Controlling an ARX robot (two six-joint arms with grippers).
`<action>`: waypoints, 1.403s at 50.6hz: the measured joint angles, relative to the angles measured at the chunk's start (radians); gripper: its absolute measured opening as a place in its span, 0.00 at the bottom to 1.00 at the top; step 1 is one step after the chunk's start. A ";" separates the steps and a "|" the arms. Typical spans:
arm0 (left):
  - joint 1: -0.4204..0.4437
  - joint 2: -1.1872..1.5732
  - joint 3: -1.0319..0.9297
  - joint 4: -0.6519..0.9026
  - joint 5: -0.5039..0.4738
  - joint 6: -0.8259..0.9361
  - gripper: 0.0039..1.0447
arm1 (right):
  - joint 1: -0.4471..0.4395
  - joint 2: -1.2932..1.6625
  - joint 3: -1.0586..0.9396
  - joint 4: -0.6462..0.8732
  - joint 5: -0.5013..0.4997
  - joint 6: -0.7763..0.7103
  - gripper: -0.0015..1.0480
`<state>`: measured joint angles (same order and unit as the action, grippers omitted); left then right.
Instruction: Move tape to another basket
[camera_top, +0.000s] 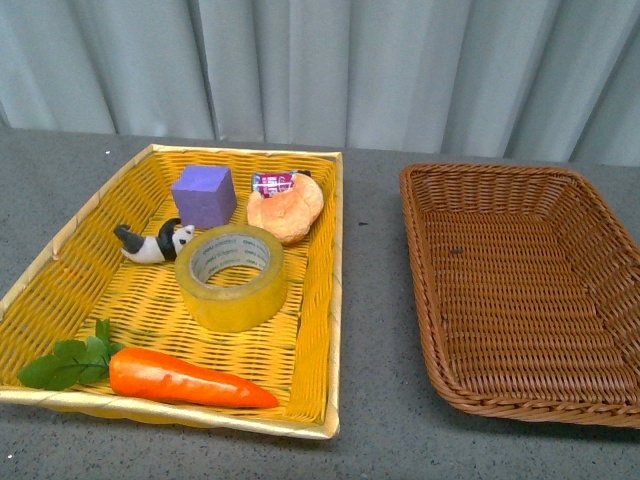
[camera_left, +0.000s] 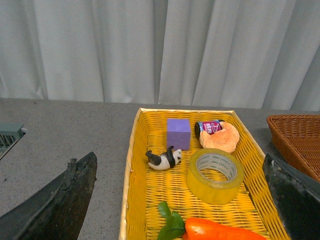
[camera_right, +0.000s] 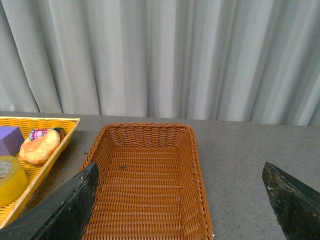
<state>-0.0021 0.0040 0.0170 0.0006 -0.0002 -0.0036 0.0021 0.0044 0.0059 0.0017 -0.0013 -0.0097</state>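
Though illegible, grey print (camera_top: 222, 256) inside tape (camera_top: 232, 300)

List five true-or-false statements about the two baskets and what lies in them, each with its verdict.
1. The tape lies in the yellow basket. True.
2. In the front view, the brown basket stands to the right of the yellow basket. True.
3. The carrot lies in the brown basket. False: the carrot lies in the yellow basket, along its near edge.
4. The tape stands on its edge. False: it lies flat with its hole facing up.
5. The purple block sits farther back than the tape. True.
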 joint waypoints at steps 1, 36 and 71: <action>0.000 0.000 0.000 0.000 0.000 0.000 0.94 | 0.000 0.000 0.000 0.000 0.000 0.000 0.91; 0.000 0.000 0.000 0.000 0.000 0.000 0.94 | 0.000 0.000 0.000 0.000 0.000 0.000 0.91; -0.124 1.181 0.357 0.373 -0.152 -0.140 0.94 | 0.000 -0.001 0.000 0.000 0.000 0.000 0.91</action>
<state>-0.1257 1.1847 0.3737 0.3733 -0.1524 -0.1436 0.0021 0.0036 0.0059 0.0017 -0.0013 -0.0097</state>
